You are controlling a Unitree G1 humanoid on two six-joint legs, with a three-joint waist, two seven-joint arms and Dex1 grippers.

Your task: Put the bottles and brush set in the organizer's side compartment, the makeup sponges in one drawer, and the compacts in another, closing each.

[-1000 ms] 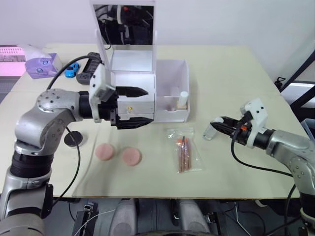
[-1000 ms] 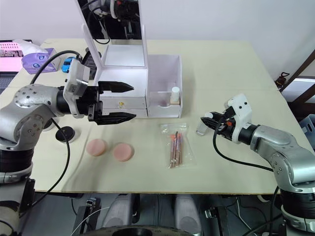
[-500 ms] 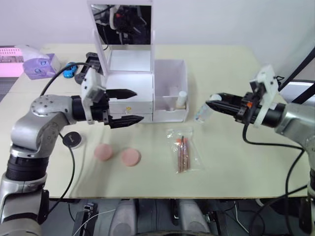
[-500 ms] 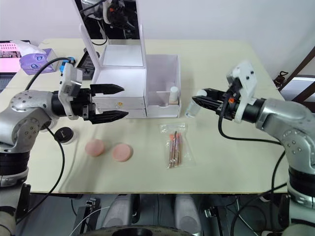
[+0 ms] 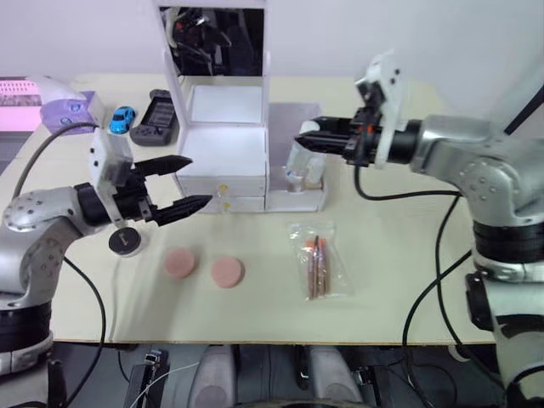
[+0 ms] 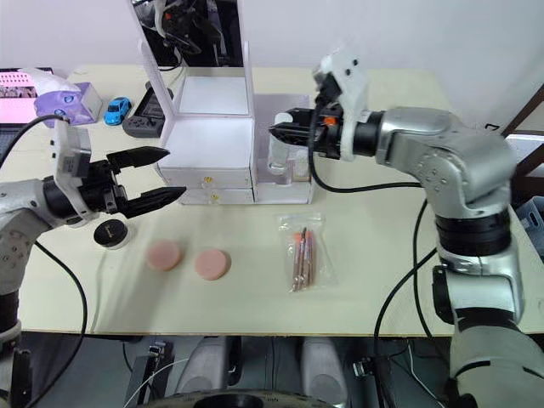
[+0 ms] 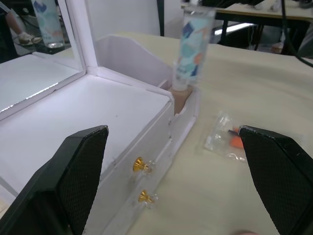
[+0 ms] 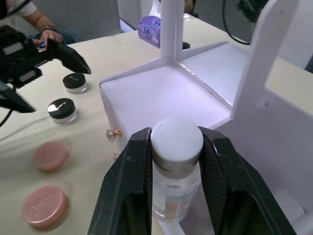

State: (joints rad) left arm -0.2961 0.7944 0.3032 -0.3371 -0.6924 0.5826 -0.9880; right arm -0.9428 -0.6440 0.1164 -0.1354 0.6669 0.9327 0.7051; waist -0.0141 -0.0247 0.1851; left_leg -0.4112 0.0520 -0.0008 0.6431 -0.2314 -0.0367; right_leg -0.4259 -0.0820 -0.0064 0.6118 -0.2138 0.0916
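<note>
Up over the organizer's (image 5: pixel 255 153) side compartment (image 5: pixel 299 157), the right gripper (image 5: pixel 308 139) is clasping a bottle (image 8: pixel 176 171) by its cap. Meanwhile the left gripper (image 5: pixel 185 180) is hovering spread wide before the drawers (image 7: pixel 146 183), gripping nothing.

Table (image 5: pixel 399 263) was pale beige and spanned most of the frame. White organizer (image 5: pixel 246 161) stood at upper centre, mirror lid raised. Two pink sponges (image 5: pixel 204 266) lay side by side at lower centre-left; the bagged brush set (image 5: pixel 318 263) lay right of them. A black-lidded compact (image 5: pixel 125 241) sat at left. Tissue pack (image 5: pixel 72 113), blue toy car (image 5: pixel 122 118) and black controller (image 5: pixel 156 118) were at upper left.
</note>
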